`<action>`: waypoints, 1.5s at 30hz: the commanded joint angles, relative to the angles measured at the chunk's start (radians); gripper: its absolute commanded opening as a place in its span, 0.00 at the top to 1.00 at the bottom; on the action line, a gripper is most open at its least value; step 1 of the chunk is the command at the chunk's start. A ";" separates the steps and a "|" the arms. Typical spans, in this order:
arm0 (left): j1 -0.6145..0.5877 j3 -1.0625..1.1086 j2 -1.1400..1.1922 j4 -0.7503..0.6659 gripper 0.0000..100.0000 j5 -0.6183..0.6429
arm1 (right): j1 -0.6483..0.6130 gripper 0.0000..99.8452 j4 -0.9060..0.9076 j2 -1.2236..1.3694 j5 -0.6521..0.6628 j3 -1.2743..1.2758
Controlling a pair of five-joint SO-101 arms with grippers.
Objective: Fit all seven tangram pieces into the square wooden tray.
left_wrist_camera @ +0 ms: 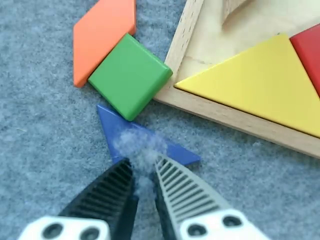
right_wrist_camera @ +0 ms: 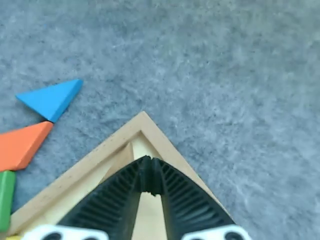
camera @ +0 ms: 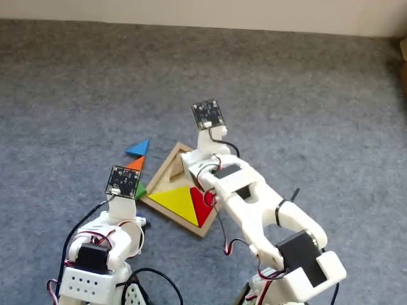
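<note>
Left gripper [left_wrist_camera: 145,172], clenched, hangs low at 1 dark blue triangle [left_wrist_camera: 167,149], beside 1 green square [left_wrist_camera: 130,75] and 1 orange parallelogram [left_wrist_camera: 102,35]. Right gripper [right_wrist_camera: 150,177], clenched, points into the square wooden tray [right_wrist_camera: 100,156], which holds 1 yellow triangle [left_wrist_camera: 260,85] and 1 red triangle [left_wrist_camera: 310,50].

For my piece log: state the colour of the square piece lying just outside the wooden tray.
Green. The square piece shows best in the left wrist view.
</note>
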 commanded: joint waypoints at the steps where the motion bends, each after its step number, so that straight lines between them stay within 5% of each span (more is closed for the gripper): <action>1: -0.002 0.021 -0.039 0.005 0.98 0.011 | -0.013 0.99 -0.084 -0.031 0.005 0.016; 9: -0.002 0.021 -0.039 0.005 0.98 0.011 | -0.119 1.00 -0.082 0.111 0.009 0.019; 26: -0.002 0.021 -0.039 0.005 0.98 0.011 | -0.231 1.00 0.012 -0.051 0.009 0.077; 45: -0.002 0.021 -0.039 0.005 0.98 0.011 | -0.107 1.00 0.019 -0.054 0.009 0.068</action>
